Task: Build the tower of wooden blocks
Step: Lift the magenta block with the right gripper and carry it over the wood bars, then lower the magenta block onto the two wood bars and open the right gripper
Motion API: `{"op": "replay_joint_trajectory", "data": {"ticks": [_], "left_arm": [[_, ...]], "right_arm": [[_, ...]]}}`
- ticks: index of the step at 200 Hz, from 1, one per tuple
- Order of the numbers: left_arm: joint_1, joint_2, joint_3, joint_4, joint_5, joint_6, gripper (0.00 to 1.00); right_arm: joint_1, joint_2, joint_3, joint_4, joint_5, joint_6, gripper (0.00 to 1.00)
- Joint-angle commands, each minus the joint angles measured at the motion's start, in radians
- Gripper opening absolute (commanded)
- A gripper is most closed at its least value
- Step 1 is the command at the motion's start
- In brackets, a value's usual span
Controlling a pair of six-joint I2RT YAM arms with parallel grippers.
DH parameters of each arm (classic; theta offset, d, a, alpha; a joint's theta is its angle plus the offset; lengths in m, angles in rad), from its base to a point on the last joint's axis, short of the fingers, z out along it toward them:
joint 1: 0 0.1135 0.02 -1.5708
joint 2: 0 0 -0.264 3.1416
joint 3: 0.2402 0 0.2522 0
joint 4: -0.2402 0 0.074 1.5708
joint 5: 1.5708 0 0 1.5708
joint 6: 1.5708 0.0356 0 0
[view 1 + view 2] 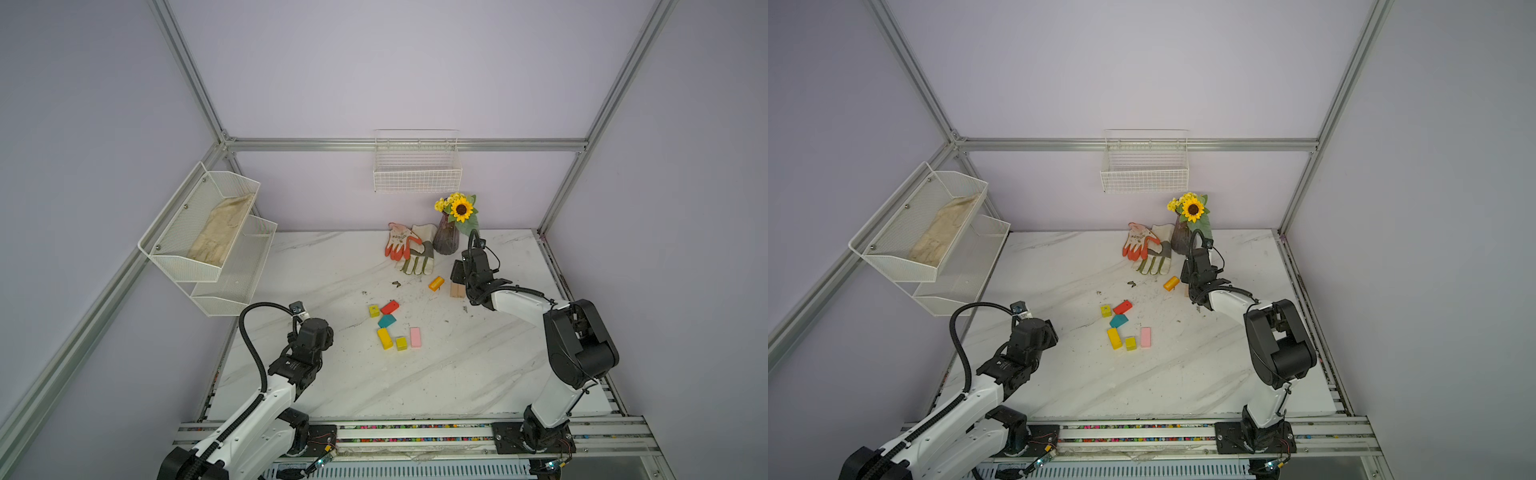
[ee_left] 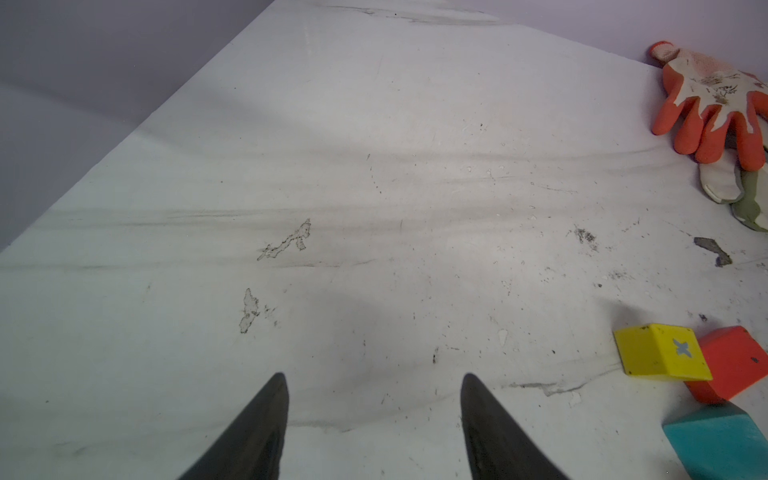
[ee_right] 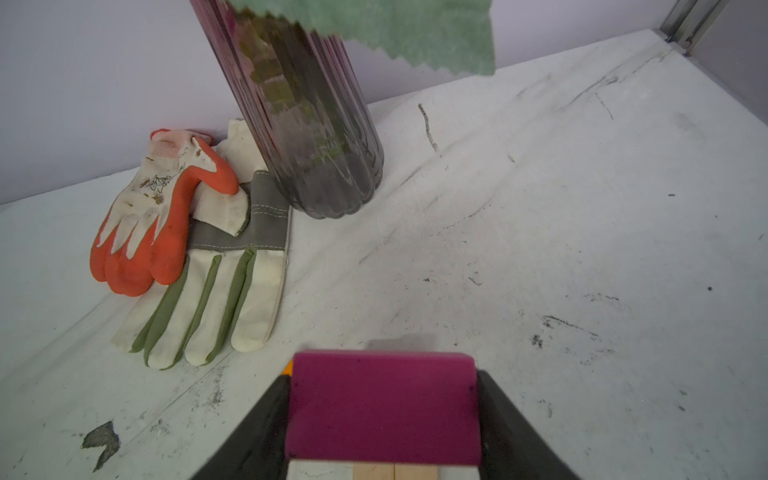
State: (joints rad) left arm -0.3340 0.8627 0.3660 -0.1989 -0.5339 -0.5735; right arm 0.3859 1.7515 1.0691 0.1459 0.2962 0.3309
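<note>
Left gripper [image 2: 374,415]: jaws apart, nothing between them, over bare bench [image 1: 415,382], farthest from the vase [image 1: 445,239]. Loose wood blocks [image 1: 386,320] lie flat in a cluster well short of the vase, nearer this arm. Orange block [image 1: 436,283] lies closer to the vase, just beside the tan blocks [image 1: 457,291]. Right gripper [image 3: 382,378] clamps the magenta block [image 3: 382,415], long side running jaw to jaw, directly over the tan pair near the vase and in line with their row. Contact magenta to tan: cannot tell. Judgement: next move is a straight lowering by the right arm, with magenta spanning both tan pieces.
</note>
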Motion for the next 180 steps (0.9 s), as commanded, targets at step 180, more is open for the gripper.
{"op": "replay_joint_trajectory", "data": {"ticks": [180], "left_arm": [[0.006,-0.059,0.007,0.147,0.195,0.104,1.00]], "right_arm": [[-0.007,0.172,0.060,-0.027,-0.033,-0.007,0.24]]}}
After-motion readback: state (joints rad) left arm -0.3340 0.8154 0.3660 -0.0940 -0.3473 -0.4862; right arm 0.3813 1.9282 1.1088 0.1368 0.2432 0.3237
